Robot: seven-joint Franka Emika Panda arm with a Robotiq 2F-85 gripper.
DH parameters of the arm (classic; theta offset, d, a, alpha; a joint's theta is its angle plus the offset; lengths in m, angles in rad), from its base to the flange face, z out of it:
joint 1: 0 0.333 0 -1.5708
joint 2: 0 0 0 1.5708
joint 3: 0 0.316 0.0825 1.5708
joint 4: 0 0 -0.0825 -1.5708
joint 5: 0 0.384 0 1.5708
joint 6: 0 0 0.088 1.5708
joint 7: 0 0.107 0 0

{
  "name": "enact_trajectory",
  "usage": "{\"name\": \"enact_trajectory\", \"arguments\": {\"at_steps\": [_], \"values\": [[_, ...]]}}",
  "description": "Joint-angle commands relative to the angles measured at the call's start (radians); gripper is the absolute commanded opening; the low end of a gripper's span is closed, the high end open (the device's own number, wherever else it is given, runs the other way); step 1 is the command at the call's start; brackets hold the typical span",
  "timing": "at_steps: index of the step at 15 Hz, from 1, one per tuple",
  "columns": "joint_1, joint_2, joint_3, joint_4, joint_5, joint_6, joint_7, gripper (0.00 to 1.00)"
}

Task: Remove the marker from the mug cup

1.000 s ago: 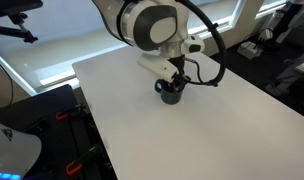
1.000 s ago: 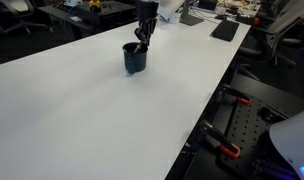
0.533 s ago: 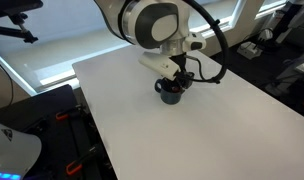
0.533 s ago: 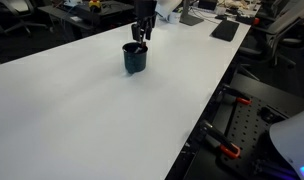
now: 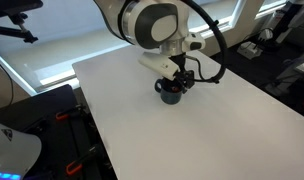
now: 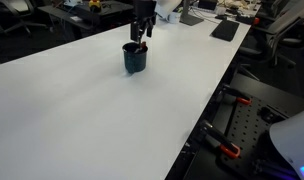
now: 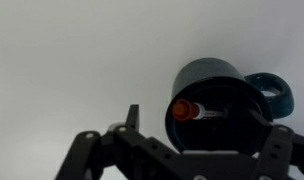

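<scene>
- Office desks, chairs and monitors crowd the background behind a wide white counter (image 5: 192, 140).
- The mug cup (image 6: 135, 60) stands upright in the upper middle of both exterior views, with the arm directly over it.
- In the wrist view, the marker (image 7: 184, 109) lies inside the mug cup. Its red end leans on the left of the rim, and its body slants toward the right wall.
- The mug's handle (image 7: 275, 97) points to the right edge of that frame.
- The pincer (image 7: 197, 122) is spread wide with nothing in it. One finger shows left of the mug cup, while the other merges with the dark rim on the right.
- The step in hand looks like backing away after releasing the marker into the mug cup.
- To do it well, keep the open jaws clear of the raised red end and of the rim.
- Then descend only until the pads flank the marker, close gently, and lift straight up so the mug cup does not tip or drag.
</scene>
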Motion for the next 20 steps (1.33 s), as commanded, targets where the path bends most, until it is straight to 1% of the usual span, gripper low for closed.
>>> {"name": "enact_trajectory", "arguments": {"at_steps": [1,11,12,13,14,15,16,20], "values": [[-0.006,0.02,0.006,0.012,0.019,0.022,-0.028,1.0],[-0.02,0.061,0.01,0.049,0.031,0.074,-0.051,1.0],[-0.019,0.062,0.009,0.05,0.031,0.074,-0.049,0.97],[-0.019,0.064,0.008,0.053,0.031,0.069,-0.048,0.82],[-0.013,0.066,0.002,0.057,0.028,0.066,-0.036,0.72],[-0.011,0.067,-0.001,0.059,0.024,0.066,-0.032,0.7],[-0.009,0.068,-0.003,0.061,0.023,0.066,-0.03,0.63],[-0.004,0.069,-0.013,0.065,0.015,0.065,-0.02,0.31]]}}
